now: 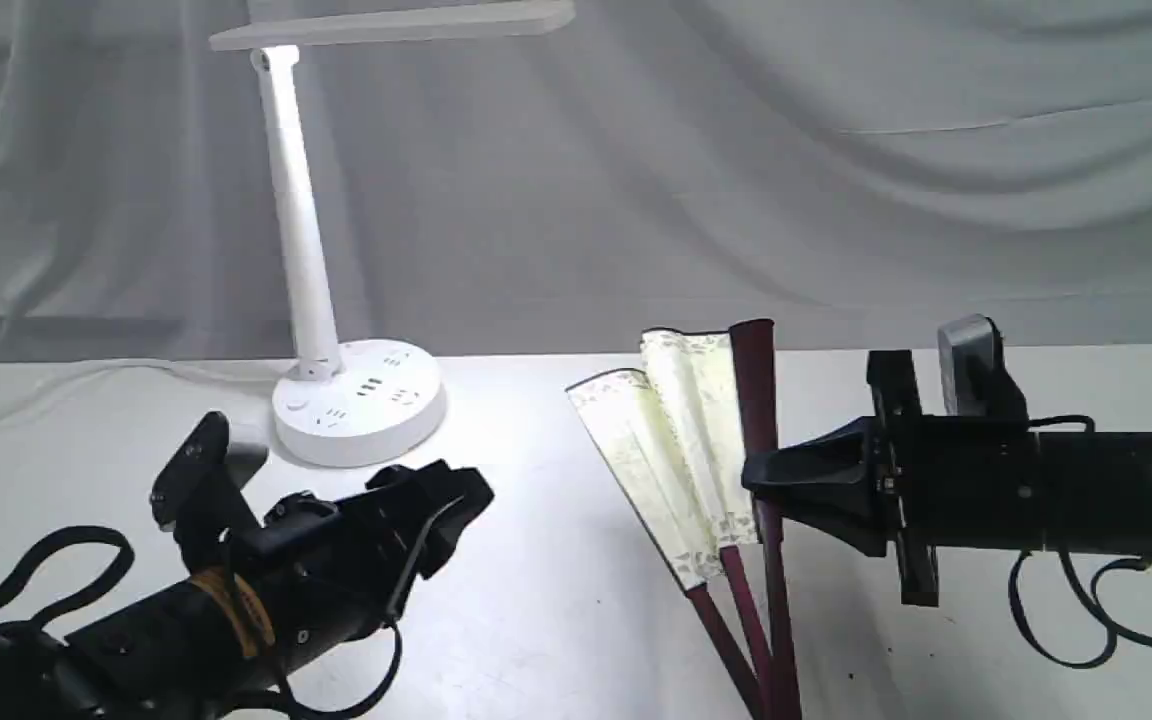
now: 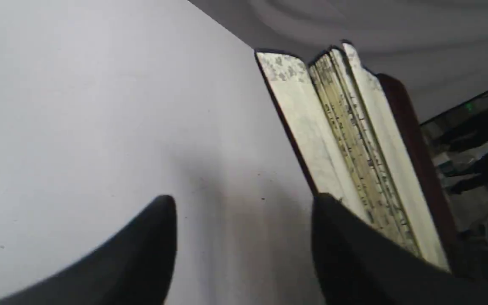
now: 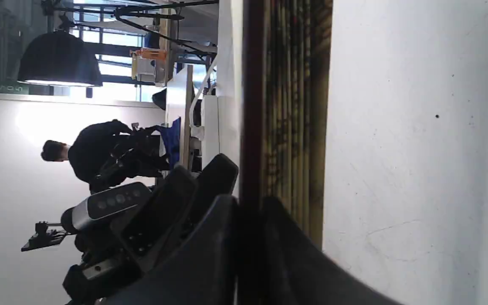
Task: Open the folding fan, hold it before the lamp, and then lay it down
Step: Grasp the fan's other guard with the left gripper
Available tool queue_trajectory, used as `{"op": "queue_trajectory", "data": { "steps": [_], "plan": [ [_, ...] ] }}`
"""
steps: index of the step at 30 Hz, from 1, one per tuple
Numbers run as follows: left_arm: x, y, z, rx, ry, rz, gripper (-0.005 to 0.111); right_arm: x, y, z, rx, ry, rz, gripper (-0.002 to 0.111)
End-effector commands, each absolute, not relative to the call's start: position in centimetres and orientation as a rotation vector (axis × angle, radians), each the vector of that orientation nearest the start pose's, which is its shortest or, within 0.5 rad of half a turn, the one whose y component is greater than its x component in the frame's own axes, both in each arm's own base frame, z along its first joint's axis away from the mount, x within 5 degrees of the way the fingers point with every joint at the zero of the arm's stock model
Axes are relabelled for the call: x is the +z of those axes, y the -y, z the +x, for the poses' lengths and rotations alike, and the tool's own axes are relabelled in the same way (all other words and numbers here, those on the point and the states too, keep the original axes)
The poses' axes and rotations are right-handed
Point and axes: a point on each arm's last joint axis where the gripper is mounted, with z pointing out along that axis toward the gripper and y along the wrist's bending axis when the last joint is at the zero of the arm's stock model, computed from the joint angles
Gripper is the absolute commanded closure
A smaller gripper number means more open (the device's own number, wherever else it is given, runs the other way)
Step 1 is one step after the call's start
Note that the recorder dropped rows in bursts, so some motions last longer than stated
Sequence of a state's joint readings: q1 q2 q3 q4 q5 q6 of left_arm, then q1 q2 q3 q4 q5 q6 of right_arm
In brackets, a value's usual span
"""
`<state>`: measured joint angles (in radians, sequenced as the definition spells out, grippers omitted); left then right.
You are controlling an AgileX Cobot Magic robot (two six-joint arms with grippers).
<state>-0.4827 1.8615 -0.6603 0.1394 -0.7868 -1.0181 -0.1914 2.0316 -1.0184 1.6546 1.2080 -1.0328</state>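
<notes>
My right gripper clamps the folding fan by its outer rib, partly spread right of the tabletop's centre, presumably anchoring 1 side so my left gripper, fingers apart over the tabletop a little left of its centre, can spread it.

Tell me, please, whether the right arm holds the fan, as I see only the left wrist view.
Observer: Yes, the right gripper, jaws shut, clamps the fan's dark outer rib.
Operator: Thank you; where is the lamp?
Observer: The lamp stands left of the fan in the exterior view, well apart from it.
</notes>
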Motion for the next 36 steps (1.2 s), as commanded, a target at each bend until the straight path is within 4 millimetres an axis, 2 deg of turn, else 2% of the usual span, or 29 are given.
{"op": "queue_trajectory", "data": {
  "steps": [1,6,12,21,26,33,36],
  "plan": [
    [13.2,17.0,29.1,-1.136,-2.011,-0.437,0.049,15.6,-1.4,36.2,1.663,-2.156,0.366,0.108],
    [11.7,18.8,29.9,-1.333,-2.076,-0.486,0.049,15.6,-1.4,36.2,1.662,-2.157,0.364,0.108],
    [10.5,20.5,31.5,-1.568,-2.018,-0.574,0.049,15.6,-1.4,36.2,1.662,-2.156,0.363,0.108],
    [8.8,22.0,33.3,-1.766,-1.955,-0.671,0.049,15.6,-1.4,36.2,1.651,-2.16,0.338,0.108],
    [7.8,22.6,34.5,-1.818,-1.942,-0.753,0.049,15.6,-1.4,36.1,1.649,-2.161,0.334,0.108],
    [8.4,23.7,36.4,-1.886,-1.852,-0.687,0.049,15.4,-1.5,35.9,1.642,-2.189,0.307,0.108],
    [8.0,24.0,36.9,-1.913,-1.848,-0.726,0.05,15.4,-1.5,35.9,1.642,-2.188,0.308,0.108]
  ]
}}
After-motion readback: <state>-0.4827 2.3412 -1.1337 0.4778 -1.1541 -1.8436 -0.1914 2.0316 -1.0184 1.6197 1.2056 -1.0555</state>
